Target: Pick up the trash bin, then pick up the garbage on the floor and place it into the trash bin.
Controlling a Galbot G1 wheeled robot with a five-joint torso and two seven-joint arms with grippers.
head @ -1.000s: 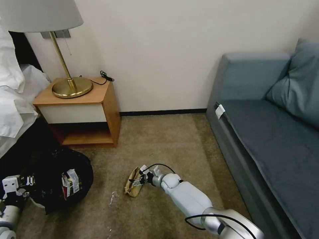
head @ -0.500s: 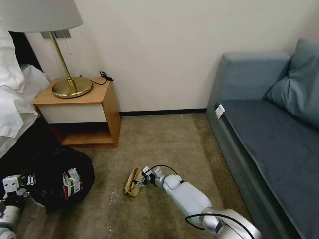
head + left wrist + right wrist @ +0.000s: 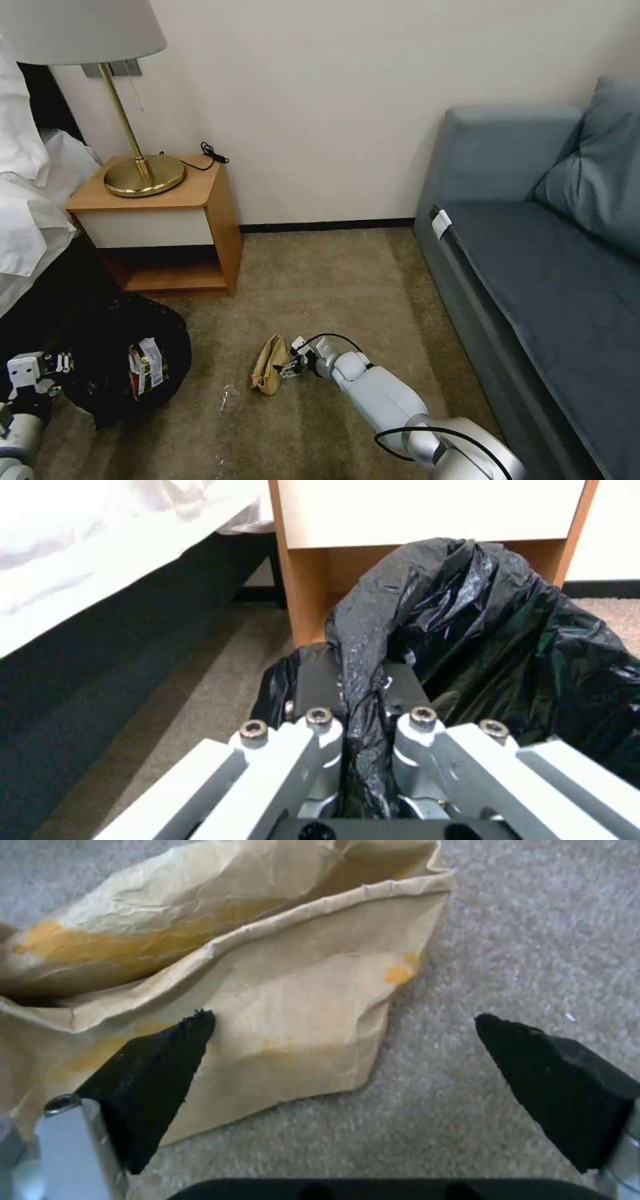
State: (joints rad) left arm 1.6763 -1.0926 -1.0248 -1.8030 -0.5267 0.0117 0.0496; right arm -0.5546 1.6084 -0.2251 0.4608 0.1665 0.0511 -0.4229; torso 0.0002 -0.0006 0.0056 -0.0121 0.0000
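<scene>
The trash bin (image 3: 127, 353), lined with a crinkly black bag (image 3: 493, 630), stands low at the left by the nightstand. A red-and-white wrapper (image 3: 145, 367) lies inside it. My left gripper (image 3: 61, 365) is shut on a fold of the bag at the rim, seen close in the left wrist view (image 3: 360, 680). The garbage on the floor is a crumpled tan paper bag (image 3: 269, 363) on the carpet. My right gripper (image 3: 288, 368) sits low just right of it, open. In the right wrist view one black pad (image 3: 153, 1075) lies over the paper bag (image 3: 287, 1005), the other (image 3: 553, 1075) over bare carpet.
A wooden nightstand (image 3: 167, 227) with a brass lamp (image 3: 143, 175) stands behind the bin, white bedding (image 3: 27, 200) to its left. A blue-grey sofa (image 3: 547, 267) runs along the right. A small clear scrap (image 3: 225, 399) lies on the carpet between bin and paper bag.
My right gripper has drawn back slightly to the right of the paper bag. The bin and my left gripper have shifted a little right.
</scene>
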